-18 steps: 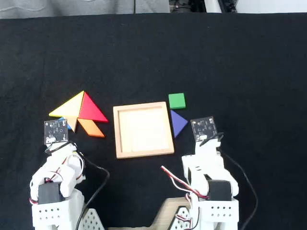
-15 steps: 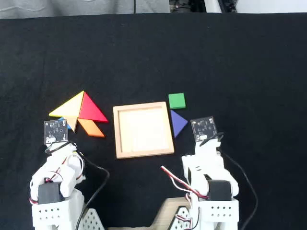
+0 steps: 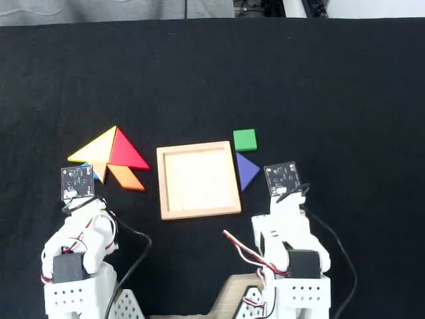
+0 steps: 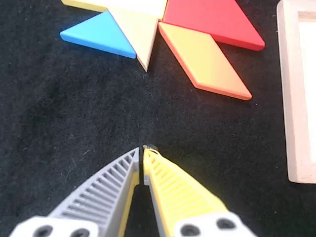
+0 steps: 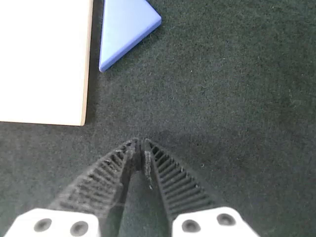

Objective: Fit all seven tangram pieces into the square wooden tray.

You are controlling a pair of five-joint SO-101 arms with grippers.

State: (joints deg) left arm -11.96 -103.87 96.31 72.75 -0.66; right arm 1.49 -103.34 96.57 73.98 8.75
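Left gripper, jaws pressed together, sits apart from the orange parallelogram ahead (long axis slanting toward the wooden tray); right gripper likewise closed.

Far and right-hand counter: broad open passage. Narrow lane between orange parallelogram and wooden tray. Obstacles just beside tray's right rim: green square, blue-violet triangle.

Black table: wooden tray, tangram pieces
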